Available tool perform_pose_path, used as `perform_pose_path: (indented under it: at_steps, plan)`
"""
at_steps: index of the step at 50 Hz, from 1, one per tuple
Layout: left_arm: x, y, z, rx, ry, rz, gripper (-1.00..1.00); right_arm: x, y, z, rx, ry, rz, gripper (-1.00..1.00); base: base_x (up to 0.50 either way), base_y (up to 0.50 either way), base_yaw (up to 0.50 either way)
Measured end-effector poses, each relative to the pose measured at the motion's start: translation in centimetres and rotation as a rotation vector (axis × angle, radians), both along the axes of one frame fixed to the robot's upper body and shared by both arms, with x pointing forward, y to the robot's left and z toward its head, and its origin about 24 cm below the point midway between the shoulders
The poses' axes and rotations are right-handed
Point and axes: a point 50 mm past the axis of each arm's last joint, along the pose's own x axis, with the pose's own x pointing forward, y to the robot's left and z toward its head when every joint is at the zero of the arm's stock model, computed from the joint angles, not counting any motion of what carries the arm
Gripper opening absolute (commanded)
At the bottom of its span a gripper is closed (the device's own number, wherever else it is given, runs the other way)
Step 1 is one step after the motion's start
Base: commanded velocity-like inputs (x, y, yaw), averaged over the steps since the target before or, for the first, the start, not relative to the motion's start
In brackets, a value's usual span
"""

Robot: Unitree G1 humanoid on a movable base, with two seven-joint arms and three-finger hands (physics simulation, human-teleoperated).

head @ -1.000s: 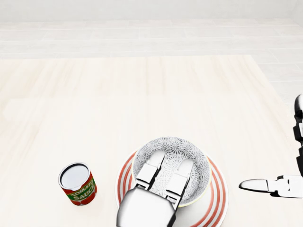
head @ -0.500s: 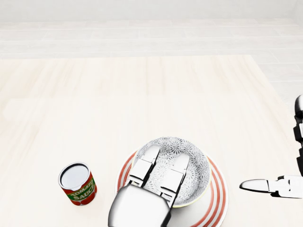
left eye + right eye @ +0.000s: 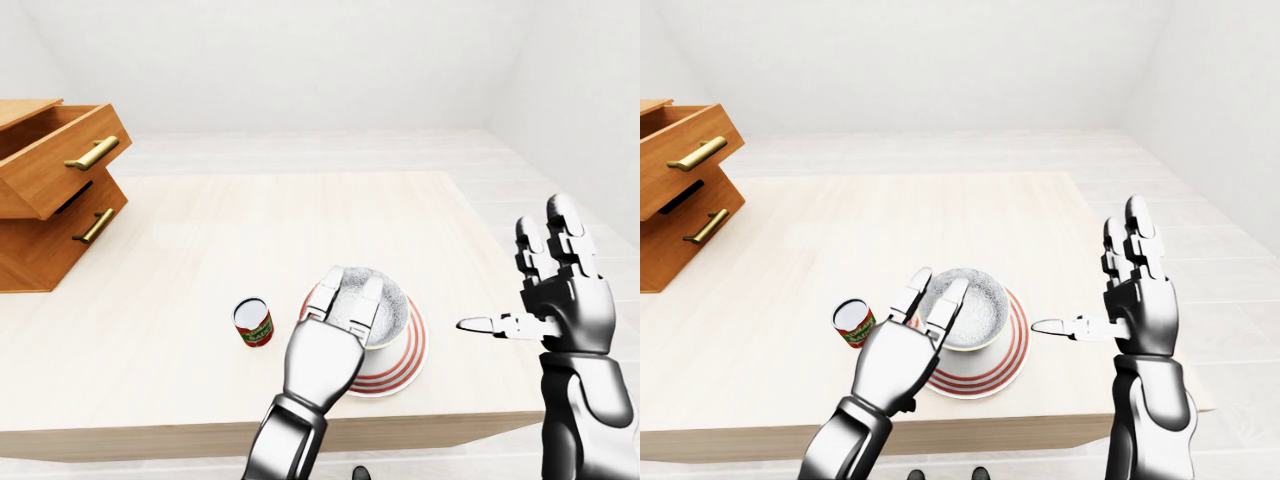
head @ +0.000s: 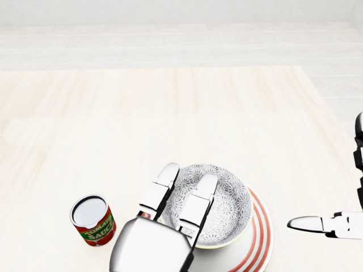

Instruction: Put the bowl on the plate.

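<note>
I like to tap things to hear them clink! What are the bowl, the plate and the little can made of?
The bowl is probably glazed ceramic: grey flower pattern inside, smooth cream rim. The plate looks like glossy ceramic too: white with red rings. The can is likely metal: silvery top, red printed label. These are only guesses from a simulator's render.

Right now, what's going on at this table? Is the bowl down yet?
Yes, the patterned bowl sits on the red-striped plate, near the table's bottom edge in the head view. The left hand is open, with its fingers stretched over the bowl's left rim and not closed round it. Whether they touch it is unclear. The right hand is open and raised off to the right, holding nothing. A tomato sauce can stands upright left of the plate, apart from it.
</note>
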Motion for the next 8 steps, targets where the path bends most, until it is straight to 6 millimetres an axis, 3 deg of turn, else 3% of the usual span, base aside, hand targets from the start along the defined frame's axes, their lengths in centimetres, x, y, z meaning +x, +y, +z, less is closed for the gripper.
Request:
perform_pose_path:
  at_steps: [8]
  plan:
    - [-0.13,0.53,0.95,-0.008,-0.017,0.014,1.00,-0.11,0.03,0.27,-0.005,-0.012,-0.001,1.00,0.00,0.00,0.00]
